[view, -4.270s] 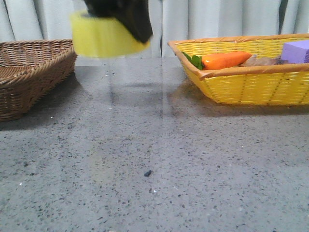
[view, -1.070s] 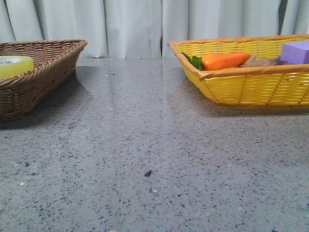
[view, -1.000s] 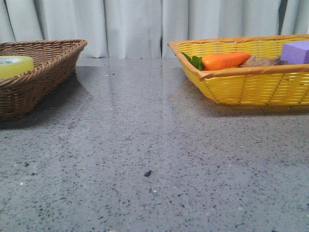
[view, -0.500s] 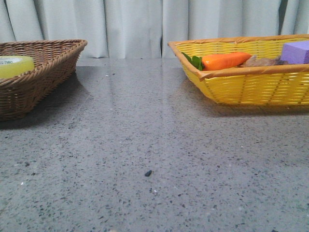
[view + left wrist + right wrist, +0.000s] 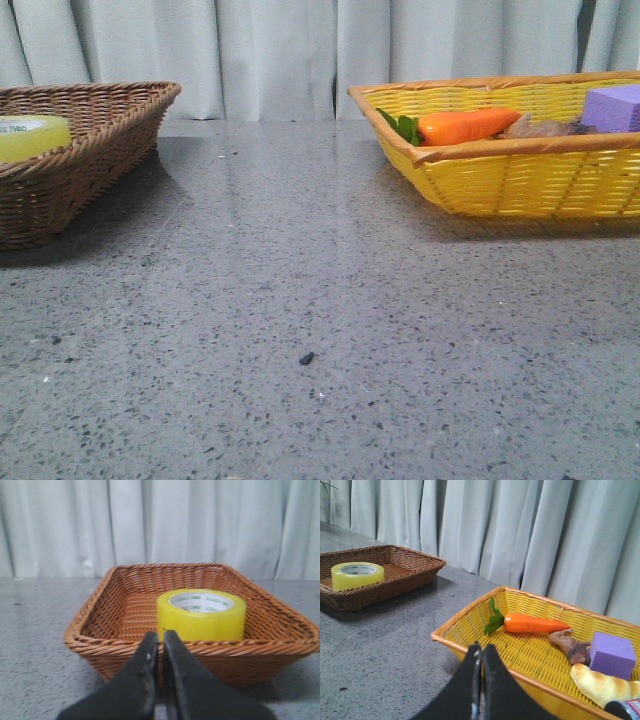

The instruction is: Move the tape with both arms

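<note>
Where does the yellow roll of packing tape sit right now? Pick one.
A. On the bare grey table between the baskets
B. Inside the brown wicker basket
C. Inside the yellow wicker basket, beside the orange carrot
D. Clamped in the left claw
B: the yellow roll of packing tape lies flat inside the brown wicker basket, with the shut left claw outside the basket, holding nothing.

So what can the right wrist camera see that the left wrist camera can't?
Only the right wrist view shows the yellow basket with the carrot, the purple block, a croissant-like pastry, and the right gripper, its tips shut together. Only the left wrist view shows the left gripper, also shut and empty. Both show the tape lying flat inside the brown basket, the grey table and the pale curtain.
</note>
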Robot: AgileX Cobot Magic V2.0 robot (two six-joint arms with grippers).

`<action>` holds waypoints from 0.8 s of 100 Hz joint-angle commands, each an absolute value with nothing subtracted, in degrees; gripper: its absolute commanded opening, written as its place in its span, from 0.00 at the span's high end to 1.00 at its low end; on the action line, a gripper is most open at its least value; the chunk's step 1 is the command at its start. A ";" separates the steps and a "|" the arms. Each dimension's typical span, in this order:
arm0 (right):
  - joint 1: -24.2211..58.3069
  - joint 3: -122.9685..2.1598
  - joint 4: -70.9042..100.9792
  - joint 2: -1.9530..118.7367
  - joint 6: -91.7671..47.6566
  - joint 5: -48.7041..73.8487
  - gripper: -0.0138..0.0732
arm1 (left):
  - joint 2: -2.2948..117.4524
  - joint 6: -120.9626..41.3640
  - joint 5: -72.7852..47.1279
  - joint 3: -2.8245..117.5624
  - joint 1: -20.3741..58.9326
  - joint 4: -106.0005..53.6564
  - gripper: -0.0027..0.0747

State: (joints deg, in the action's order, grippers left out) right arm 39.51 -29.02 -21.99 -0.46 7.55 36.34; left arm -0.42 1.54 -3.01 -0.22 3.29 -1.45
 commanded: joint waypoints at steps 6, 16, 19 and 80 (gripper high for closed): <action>39.31 -30.23 -23.71 0.36 7.51 32.02 0.93 | -2.06 2.35 -7.65 -0.81 1.78 -1.37 0.99; 39.31 -30.23 -23.71 0.36 7.51 32.02 0.93 | -2.06 2.35 -15.97 -0.81 1.76 -1.37 0.99; 39.31 -30.23 -23.71 0.36 7.51 32.02 0.93 | -2.06 2.35 -15.66 -0.81 1.76 -1.37 0.99; 39.31 -30.23 -23.71 0.36 7.51 32.02 0.93 | -2.06 2.23 -15.66 -0.71 1.87 -1.37 0.99</action>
State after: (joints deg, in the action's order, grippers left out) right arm 39.51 -29.02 -21.99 -0.46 7.55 36.34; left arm -0.42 1.66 -18.84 -0.22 1.92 -1.35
